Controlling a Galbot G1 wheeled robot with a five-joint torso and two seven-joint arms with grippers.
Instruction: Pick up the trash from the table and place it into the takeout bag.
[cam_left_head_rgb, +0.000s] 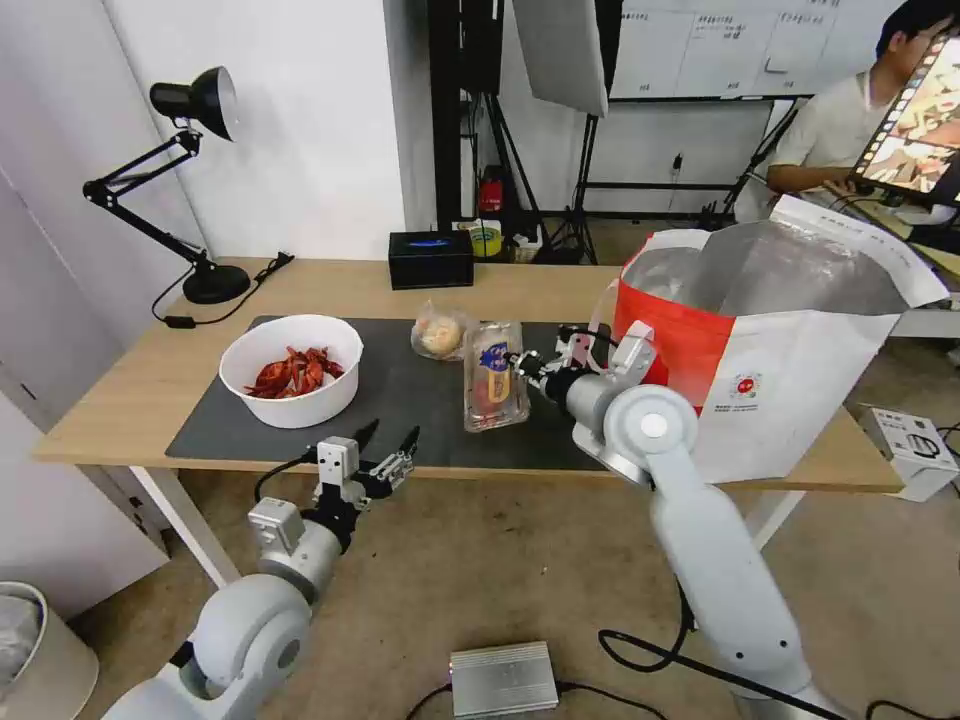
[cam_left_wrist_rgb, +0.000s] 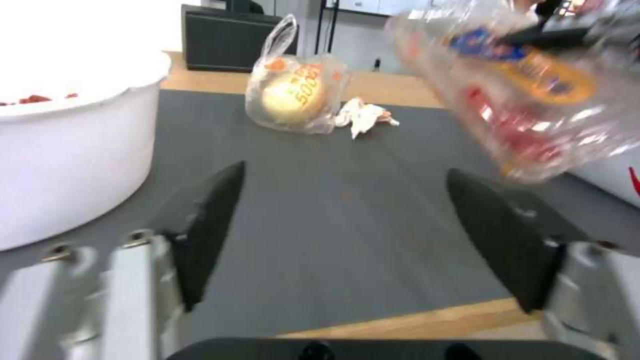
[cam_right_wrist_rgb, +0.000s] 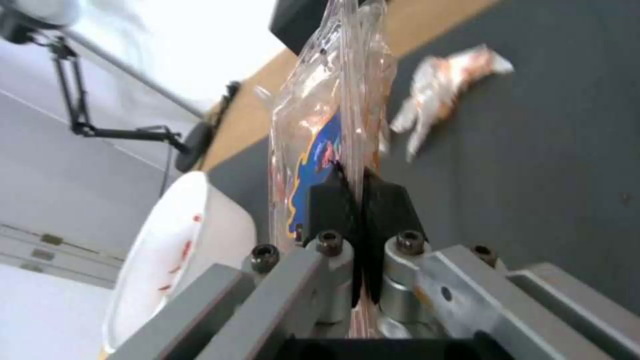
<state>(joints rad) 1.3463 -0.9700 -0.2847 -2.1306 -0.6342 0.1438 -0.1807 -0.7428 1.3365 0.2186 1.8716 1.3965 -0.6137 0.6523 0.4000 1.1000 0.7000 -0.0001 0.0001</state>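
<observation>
Studio-like lab: softbox (cam_left_head_rgb: 560, 50), light stands (cam_left_head_rgb: 585, 180)

The clear tray (cam_left_head_rgb: 493, 376), hinged and holding red scraps under a blue-and-yellow label, is clamped at one edge between the right gripper's (cam_left_head_rgb: 522, 364) closed fingers and hangs tilted above the mat. Beyond the fingertips, on the mat, lie the crumpled tissue (cam_right_wrist_rgb: 448, 88) and, just beside it, the bagged bun (cam_left_wrist_rgb: 293, 95), a pale round bun in a knotted clear bag. The white round bowl (cam_left_head_rgb: 291, 368) of red crayfish shells stands upright, ahead of the left gripper (cam_left_head_rgb: 384, 447) and a little to its left. The bag (cam_left_head_rgb: 790, 340) stands open just to the right of the right gripper, white and red, foil-lined, with a small red logo.
</observation>
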